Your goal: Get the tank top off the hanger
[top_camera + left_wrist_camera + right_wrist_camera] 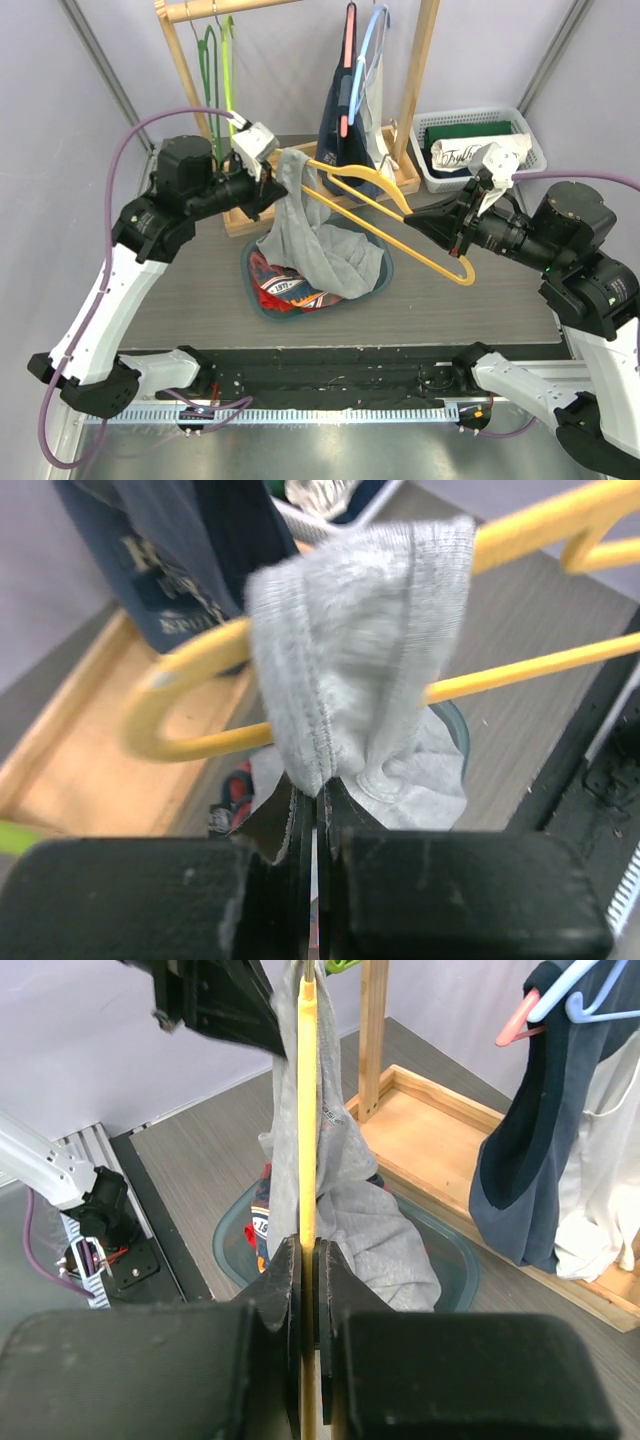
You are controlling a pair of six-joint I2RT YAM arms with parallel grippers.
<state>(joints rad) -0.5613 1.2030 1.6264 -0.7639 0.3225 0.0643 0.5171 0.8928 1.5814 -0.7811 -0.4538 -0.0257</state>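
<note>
Left gripper (317, 802), closed tight on a strap of the grey tank top (360, 650) looped over the end of the yellow hanger (200, 748) just ahead, should draw it off away from the right gripper (308, 1255), which clamps the hanger's bar.

grey tank top (318, 243) draped over tilted yellow hanger (400, 215)

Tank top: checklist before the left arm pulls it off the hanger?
1. Left gripper shut on tank top: ok.
2. Right gripper shut on hanger: ok.
3. Tank top off the hanger: not ok, it is looped over one arm.
4. Rounded end of that arm bare, so the loop can slide off: ok.
5. Bin under the tank top: ok.
6. Rest of the tank top unsnagged: cannot tell.
</note>
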